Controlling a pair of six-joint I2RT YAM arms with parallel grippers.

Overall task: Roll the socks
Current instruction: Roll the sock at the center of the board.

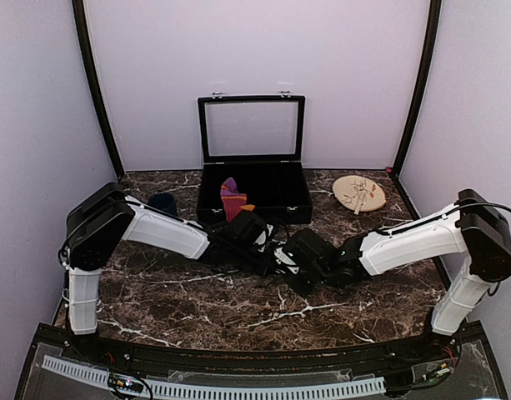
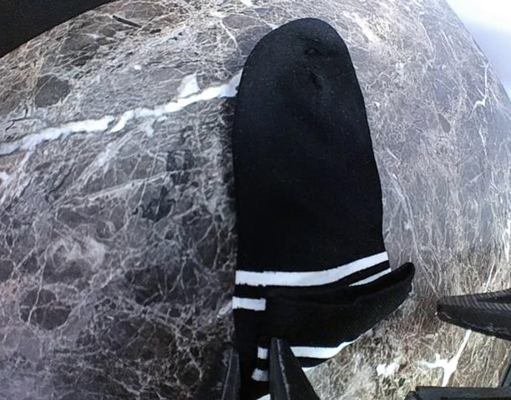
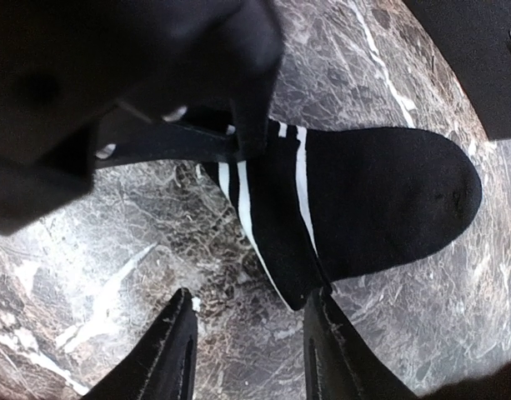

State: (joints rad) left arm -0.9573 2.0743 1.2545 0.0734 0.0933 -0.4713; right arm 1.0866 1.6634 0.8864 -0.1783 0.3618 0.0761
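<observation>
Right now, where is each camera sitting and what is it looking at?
Top camera: high behind the arms, looking down at the marble table; the left arm and right arm show, bases nearest.
Left wrist camera: on the left arm, looking down along the black sock; the left gripper pinches its striped cuff.
Right wrist camera: on the right arm, looking down at that sock; the right gripper shows, open.
Both wrist views share the black sock.
</observation>
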